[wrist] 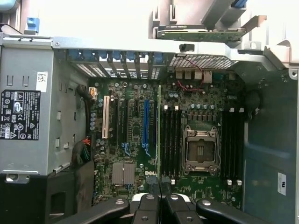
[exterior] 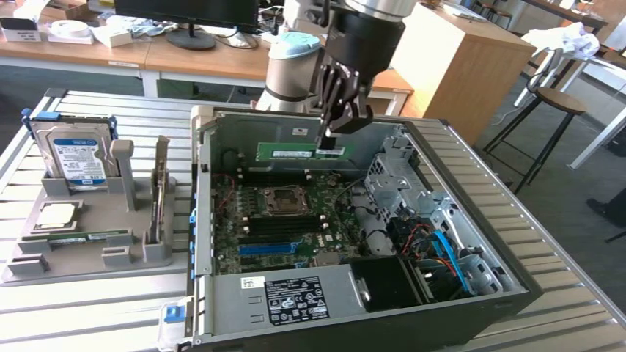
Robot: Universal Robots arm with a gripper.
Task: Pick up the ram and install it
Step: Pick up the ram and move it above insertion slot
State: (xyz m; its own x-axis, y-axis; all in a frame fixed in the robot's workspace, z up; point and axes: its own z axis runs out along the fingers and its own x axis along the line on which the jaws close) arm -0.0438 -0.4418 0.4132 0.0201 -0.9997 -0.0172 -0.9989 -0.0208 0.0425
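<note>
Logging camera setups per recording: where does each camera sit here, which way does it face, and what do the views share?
Exterior view: off the arm, raised, looking down obliquely into the open computer case; the arm and its jaws, shut on the ram, show.
Wrist view: on the wrist, looking straight down at the motherboard; jaws show, with the ram edge-on.
Shared: ram, CPU socket.

- A slatted metal table (exterior: 78, 308) fills the foreground, pale under even light.
- Behind it, a long wooden desk (exterior: 196, 62) carries a dark monitor (exterior: 186, 10).
- A wooden cabinet (exterior: 459, 62) stands toward the exterior view's right, with a round stool (exterior: 559, 100) nearby.
- The floor (exterior: 577, 183) is grey.
</note>
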